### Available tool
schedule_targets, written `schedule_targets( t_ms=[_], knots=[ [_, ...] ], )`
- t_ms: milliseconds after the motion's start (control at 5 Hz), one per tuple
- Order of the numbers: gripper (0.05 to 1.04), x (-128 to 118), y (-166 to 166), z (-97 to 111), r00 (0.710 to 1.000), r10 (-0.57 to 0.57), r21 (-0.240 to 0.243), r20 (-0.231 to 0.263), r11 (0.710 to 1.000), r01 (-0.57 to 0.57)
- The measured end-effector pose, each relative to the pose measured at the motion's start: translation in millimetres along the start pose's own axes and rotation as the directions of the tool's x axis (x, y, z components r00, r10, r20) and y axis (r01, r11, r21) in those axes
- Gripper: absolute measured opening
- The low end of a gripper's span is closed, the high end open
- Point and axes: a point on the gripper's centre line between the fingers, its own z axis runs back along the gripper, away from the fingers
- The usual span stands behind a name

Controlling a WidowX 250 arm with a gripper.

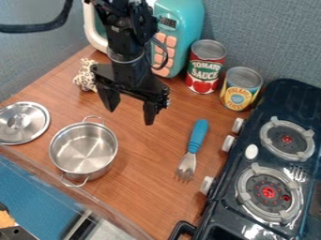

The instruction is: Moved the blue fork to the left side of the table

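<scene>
1 blue fork (190,152) lies near the right edge of the bench (141,187), beside the stove (276,158) — bring the gripper (130,116), its 2 fingers (150,114) spread, over the handle (198,135) and pinch squarely across, avoiding the knobs (229,143).

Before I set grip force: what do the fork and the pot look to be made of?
Fork: handle looks like smooth plastic, given its even, solid blue without metallic glare; could be rubber-coated. Head looks like metal, silvery with bright highlights.
Pot: polished metal, probably stainless steel, from the silvery walls and streaky reflections inside.
</scene>
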Motion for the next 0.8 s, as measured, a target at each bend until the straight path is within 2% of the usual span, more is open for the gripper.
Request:
schedule_targets(
  t_ms=[200,400,600,800],
  knots=[
    [1.001,-3,0,-6,1.0,0.019,0.011,-0.02,1.0,-0.018],
    [1.001,12,-25,-16,0.994,0.095,0.048,0.046,0.994,-0.097],
    [1.001,32,-48,-39,0.994,0.088,0.102,0.065,0.99,-0.094],
    [1.001,52,-59,-62,0.993,0.105,0.127,0.061,0.986,-0.112]
  ],
)
